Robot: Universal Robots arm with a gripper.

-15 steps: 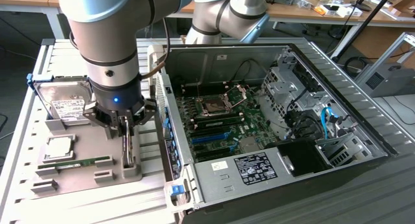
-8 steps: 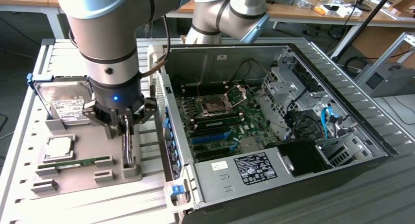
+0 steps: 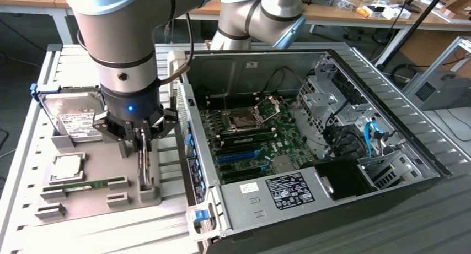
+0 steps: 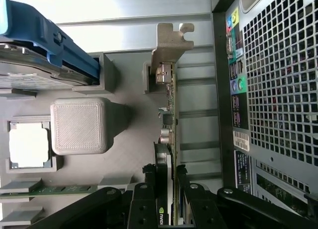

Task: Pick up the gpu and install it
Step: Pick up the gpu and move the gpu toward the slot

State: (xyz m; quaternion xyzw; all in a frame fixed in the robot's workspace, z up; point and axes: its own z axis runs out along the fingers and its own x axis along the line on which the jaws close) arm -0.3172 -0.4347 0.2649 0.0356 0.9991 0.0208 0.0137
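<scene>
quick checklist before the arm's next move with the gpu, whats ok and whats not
1. The gripper is closed on the gpu, one finger on each face: ok.
2. The gpu stands on edge in the grey fixture: ok.
3. Grip firm enough to hold: cannot tell.
4. The blue expansion slots hold no card: ok.
5. The computer case lies with its side open: ok.
6. The hard drive sits apart from the gripper: ok.

- Hard drive (image 3: 74, 120) is seen at the grey tray's (image 3: 83, 207) end.
- Processor chip (image 3: 66, 167) is seated mid-tray.
- Open computer case (image 3: 309, 190) is set beside the tray.
</scene>
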